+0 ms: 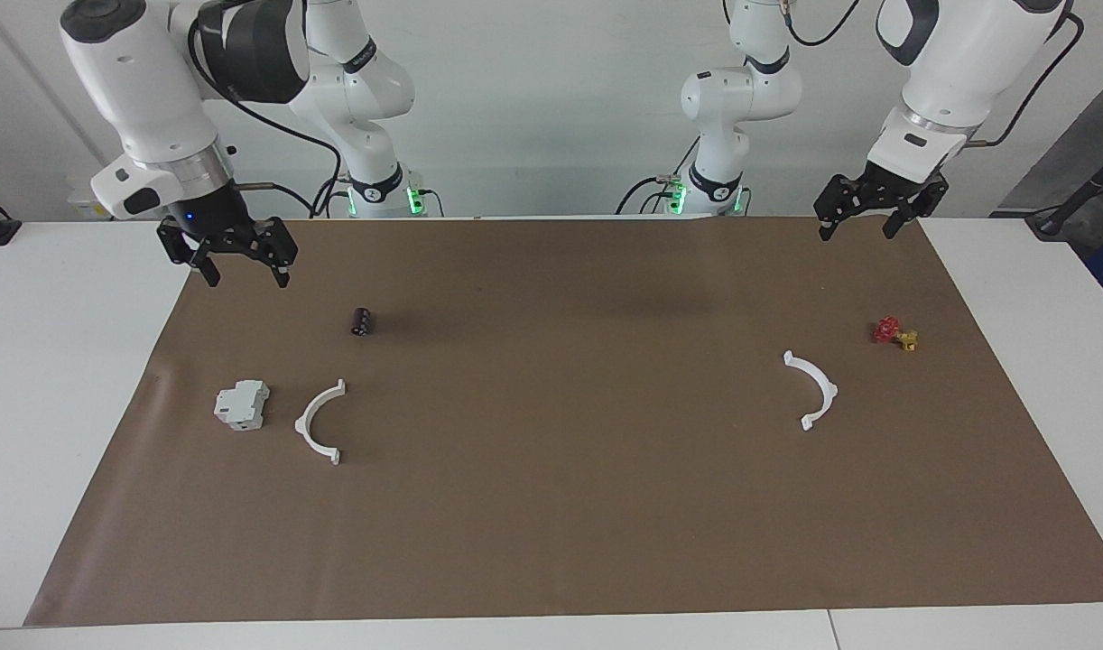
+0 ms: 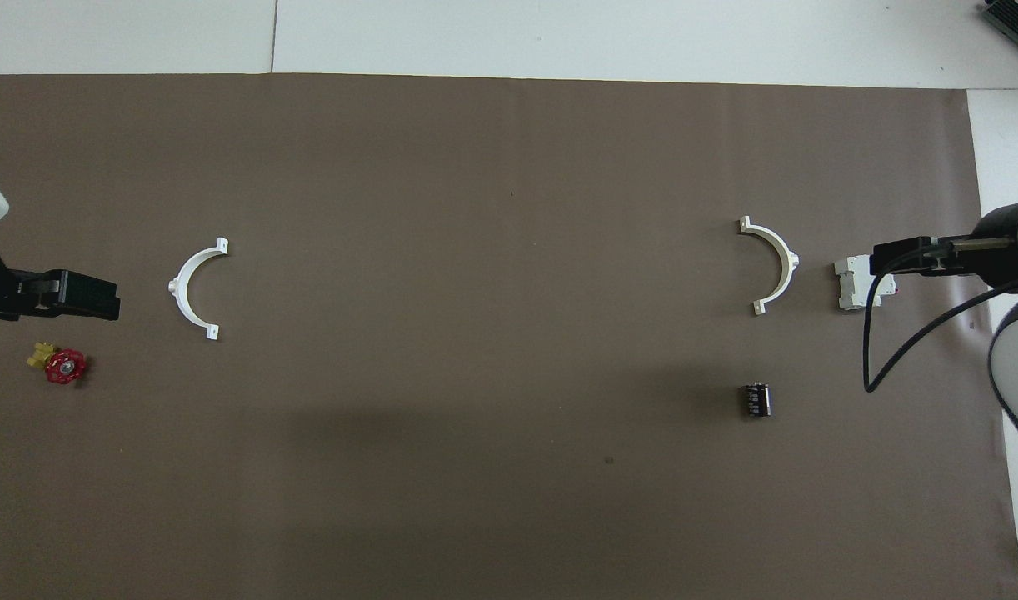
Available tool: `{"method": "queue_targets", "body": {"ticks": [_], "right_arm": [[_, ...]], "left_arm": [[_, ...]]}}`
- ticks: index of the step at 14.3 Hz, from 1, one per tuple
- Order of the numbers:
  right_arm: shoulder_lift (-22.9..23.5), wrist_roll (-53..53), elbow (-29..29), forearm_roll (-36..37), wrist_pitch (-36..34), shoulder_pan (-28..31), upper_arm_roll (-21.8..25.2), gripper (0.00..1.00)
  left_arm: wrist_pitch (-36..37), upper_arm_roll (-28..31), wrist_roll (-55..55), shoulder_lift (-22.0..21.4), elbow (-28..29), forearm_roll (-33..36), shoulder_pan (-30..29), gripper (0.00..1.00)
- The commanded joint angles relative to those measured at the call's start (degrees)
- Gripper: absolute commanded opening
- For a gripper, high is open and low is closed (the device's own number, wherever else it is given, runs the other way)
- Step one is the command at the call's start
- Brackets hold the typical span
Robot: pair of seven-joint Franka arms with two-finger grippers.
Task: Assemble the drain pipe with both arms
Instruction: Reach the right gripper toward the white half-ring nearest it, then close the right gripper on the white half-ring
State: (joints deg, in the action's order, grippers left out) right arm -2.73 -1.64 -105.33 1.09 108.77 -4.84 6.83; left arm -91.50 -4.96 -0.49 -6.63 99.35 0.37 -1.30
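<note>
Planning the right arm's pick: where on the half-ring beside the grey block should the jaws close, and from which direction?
Grip the half-ring mid-arc, coming straight down with the jaws across the thin band. It lies flat on the brown mat, its tabbed ends facing away from the grey block. That block sits close to the arc's back, so the outer jaw has little room. The right gripper is open and empty.
</note>
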Motion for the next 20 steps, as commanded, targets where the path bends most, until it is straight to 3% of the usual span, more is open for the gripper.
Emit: {"method": "queue_targets", "body": {"ticks": [1,8,12,20], "right_arm": [[4.82,-5.12,-3.47,-2.23,8.88,1.15,-0.15,1.00],[16.34,-19.09,-6.55,-8.64,22.71,3.34,-0.23,1.00],[18.90,-19.72,-9.62,-9.97,29.55,3.00,-0.15,1.00],[22.42,-23.06,-10.42,-9.97,32.12,3.35,-0.23,0.96]], "left_arm": [[-0.70,-0.31,0.66,-0.75,0.41,-0.72,-0.55,1.00],[-0.70,-0.31,0.58,-0.75,0.41,-0.72,-0.55,1.00],[-0.79,-0.31,0.66,-0.75,0.41,-0.72,-0.55,1.00],[-0.96,-0.31,0.58,-0.75,0.50,-0.72,-0.55,1.00]]}}
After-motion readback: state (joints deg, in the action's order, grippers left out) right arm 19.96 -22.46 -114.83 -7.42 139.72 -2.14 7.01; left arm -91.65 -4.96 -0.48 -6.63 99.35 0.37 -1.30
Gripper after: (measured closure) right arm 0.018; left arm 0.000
